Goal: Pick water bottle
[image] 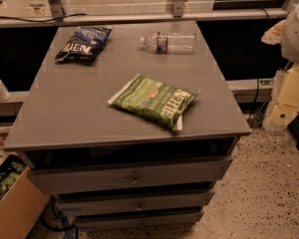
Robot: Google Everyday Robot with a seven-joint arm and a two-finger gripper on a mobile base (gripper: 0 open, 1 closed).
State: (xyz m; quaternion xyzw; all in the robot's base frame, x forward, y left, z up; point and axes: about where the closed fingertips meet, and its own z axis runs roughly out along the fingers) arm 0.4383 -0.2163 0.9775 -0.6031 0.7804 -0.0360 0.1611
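Note:
The water bottle [168,42] is a small clear ribbed plastic bottle with a red-and-blue label band. It lies on its side near the far edge of the grey cabinet top [79,108], cap pointing left. My gripper is partly in view. A white rounded shape [297,26] shows at the upper right edge, and it belongs to my arm.
A green chip bag [153,101] lies flat mid-table, in front of the bottle. A blue chip bag [83,43] lies at the far left. The cabinet has drawers [134,178] below. A cardboard box [10,203] stands on the floor at lower left. A rail [139,16] runs behind.

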